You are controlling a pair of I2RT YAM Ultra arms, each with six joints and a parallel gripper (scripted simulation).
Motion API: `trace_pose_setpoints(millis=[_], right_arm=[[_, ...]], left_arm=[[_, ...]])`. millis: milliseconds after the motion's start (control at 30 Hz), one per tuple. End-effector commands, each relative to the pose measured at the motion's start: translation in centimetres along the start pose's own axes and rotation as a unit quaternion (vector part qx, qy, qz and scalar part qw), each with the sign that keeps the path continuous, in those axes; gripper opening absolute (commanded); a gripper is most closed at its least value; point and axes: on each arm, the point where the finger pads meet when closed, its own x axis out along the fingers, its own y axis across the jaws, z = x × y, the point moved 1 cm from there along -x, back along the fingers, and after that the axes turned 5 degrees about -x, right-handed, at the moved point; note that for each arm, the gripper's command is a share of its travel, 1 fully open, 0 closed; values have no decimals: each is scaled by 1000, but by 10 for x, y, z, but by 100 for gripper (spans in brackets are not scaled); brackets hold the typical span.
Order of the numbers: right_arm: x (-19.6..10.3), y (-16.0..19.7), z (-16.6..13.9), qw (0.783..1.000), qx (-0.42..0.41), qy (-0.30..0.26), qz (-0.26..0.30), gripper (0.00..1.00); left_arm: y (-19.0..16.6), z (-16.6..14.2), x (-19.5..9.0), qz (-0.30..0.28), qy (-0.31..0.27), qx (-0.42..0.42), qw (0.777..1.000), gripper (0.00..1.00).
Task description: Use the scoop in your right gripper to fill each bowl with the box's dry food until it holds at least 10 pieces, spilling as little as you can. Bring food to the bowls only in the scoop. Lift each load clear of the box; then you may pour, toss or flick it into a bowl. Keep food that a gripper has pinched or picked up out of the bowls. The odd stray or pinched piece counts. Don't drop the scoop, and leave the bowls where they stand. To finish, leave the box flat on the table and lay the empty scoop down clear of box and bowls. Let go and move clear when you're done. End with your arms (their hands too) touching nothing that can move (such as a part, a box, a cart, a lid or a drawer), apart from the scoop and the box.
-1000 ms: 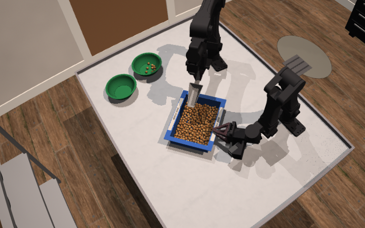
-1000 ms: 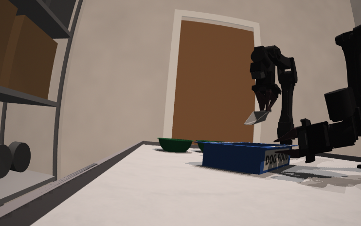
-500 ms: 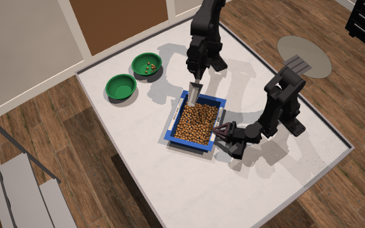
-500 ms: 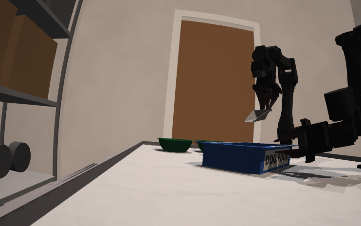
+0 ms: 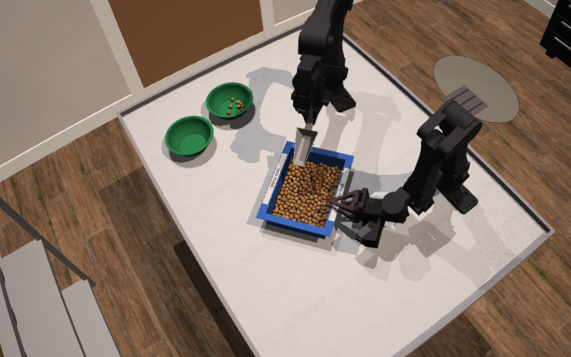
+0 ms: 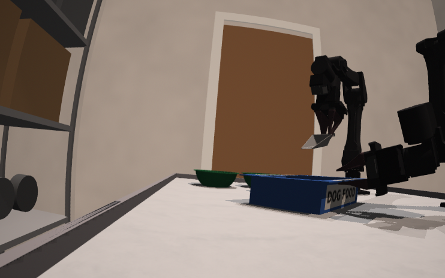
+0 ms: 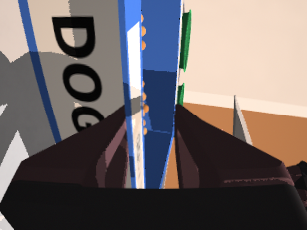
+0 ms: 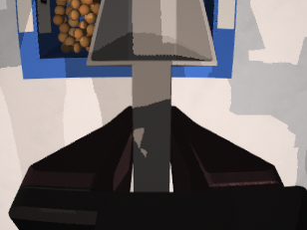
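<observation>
Evidently empty, the scoop [image 5: 300, 154] [image 6: 316, 142] [image 7: 241, 123] [image 8: 152, 29], clamped firmly in the right gripper [image 5: 309, 121] [image 6: 328, 132] [image 8: 152, 115], hangs above the box [image 5: 295, 225] [image 6: 285, 193] [image 7: 159, 49] [image 8: 75, 72]; it should dip deeper, then rise level toward the bowls [image 5: 189, 145] [image 6: 216, 178] [image 7: 186, 41]. The left gripper [image 5: 332, 201] [image 6: 337, 177] [image 7: 153, 114], slightly open, grips nothing.
</observation>
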Motion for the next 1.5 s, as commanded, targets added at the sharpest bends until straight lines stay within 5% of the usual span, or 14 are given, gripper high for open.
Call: trace_pose_setpoints(millis=[0, 1233, 1267, 1467], right_arm=[[-23, 1, 19, 998, -2, -55, -3, 0], [-23, 1, 19, 998, -2, -55, -3, 0], [-23, 1, 19, 998, -2, -55, -3, 0], [-23, 1, 19, 998, -2, -55, -3, 0]], left_arm=[[-24, 1, 5, -22, 8, 30, 999, 26], [-57, 0, 11, -34, 5, 44, 998, 26], [-58, -2, 11, -39, 8, 55, 998, 0], [-58, 3, 8, -40, 1, 54, 998, 0]])
